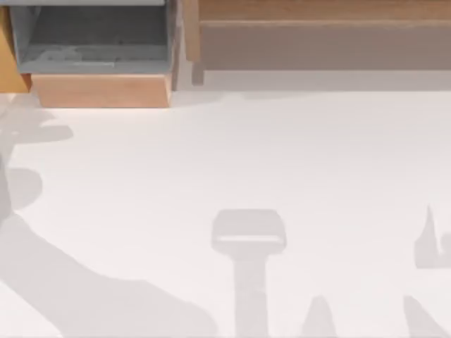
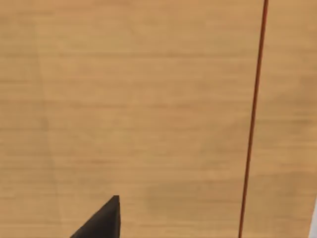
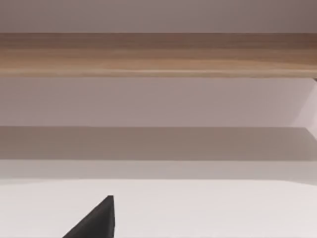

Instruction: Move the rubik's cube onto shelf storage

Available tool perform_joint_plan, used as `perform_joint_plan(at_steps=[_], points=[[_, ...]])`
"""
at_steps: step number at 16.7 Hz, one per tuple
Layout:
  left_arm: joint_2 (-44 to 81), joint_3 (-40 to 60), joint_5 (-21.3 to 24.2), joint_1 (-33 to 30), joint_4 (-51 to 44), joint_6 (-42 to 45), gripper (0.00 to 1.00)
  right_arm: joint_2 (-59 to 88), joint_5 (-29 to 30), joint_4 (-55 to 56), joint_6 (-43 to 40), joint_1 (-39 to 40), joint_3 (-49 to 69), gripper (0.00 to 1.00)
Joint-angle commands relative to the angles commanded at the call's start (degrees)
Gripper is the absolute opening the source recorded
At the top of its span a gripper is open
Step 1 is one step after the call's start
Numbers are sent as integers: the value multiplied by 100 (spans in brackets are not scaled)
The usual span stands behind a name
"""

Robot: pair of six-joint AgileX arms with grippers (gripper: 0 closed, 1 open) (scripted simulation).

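From above, the white desk (image 1: pixel 282 155) lies bare under grey shadows of the arms. At its far edge the brown shelf (image 1: pixel 317 35) runs from the middle to the right, its boards flat and a shaded recess beneath the top one. Left of it stands a grey box (image 1: pixel 91 42) with a light wood front.

At the left wrist, one dark finger (image 2: pixel 101 223) of the left gripper juts in before a close wall of light wood (image 2: pixel 148 114), crossed by a thin red line (image 2: pixel 252 124). Whether the fingers are released or clenched I cannot tell.

At the right wrist, one dark finger (image 3: pixel 96 220) of the right gripper shows above the desk (image 3: pixel 208 208), facing the shelf (image 3: pixel 158 54) with its board and shaded recess. Their state I cannot tell either. Where the cube is I cannot tell.
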Motion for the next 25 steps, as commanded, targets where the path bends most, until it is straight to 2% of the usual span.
perform_joint_plan(at_steps=[11, 21, 25], points=[[0, 0, 0, 0, 0, 0, 2, 0, 0, 0, 0, 0, 0, 100], [40, -26, 7, 25, -49, -31, 0, 0, 0, 0, 0, 0, 0, 100], [-259, -652, 154, 182, 278, -23, 0, 0, 0, 0, 0, 0, 0, 100]])
